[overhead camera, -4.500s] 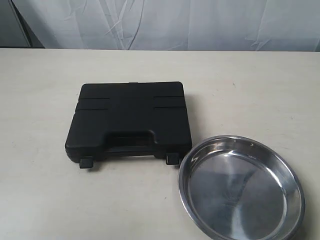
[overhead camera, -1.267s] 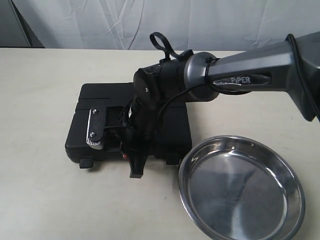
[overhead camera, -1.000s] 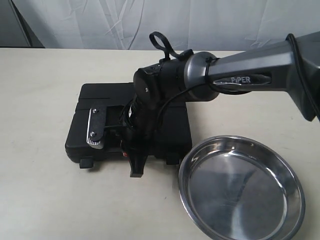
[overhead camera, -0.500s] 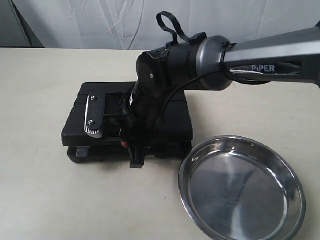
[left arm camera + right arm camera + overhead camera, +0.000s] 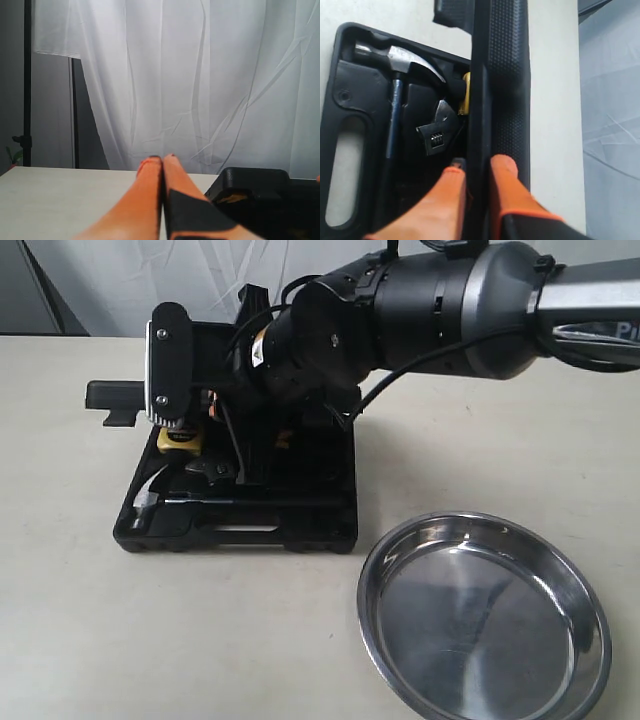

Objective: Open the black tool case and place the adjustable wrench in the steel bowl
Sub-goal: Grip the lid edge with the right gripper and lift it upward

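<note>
- Two grippers on record; my right gripper (image 5: pixel 479 167) is clamped on the raised lid (image 5: pixel 507 85) of the black tool case (image 5: pixel 240 530), one orange finger on its inner face, one on the pebbled outer face; my left gripper (image 5: pixel 161 160) is clenched on nothing, held in the air, with a corner of the case ahead of it.
- Change noted: the case lay flat and closed seconds ago; half a second ago the lid was only cracked; it now stands near upright in my right grip; I judge the opening step as good as done, with the tray exposed.
- Adjustable wrench (image 5: pixel 437 130): seated in its recess just ahead of my right inner fingertip; silver jaw head with knurled adjuster showing; handle hidden beneath my finger; not yet lifted.
- Hammer (image 5: pixel 405 57): farther from my right fingers than the wrench, along the handle-slot side; bright steel claw head, dark shaft; not wanted.
- Yellow item (image 5: pixel 465 95): just past the wrench head, against the lid; too hidden to name.
- Steel bowl (image 5: pixel 480 630): well apart from my right gripper, just beside the tray; wide, shallow, mirror-polished, rolled rim; empty.
- Case body: matte black moulded plastic; rounded corners.
</note>
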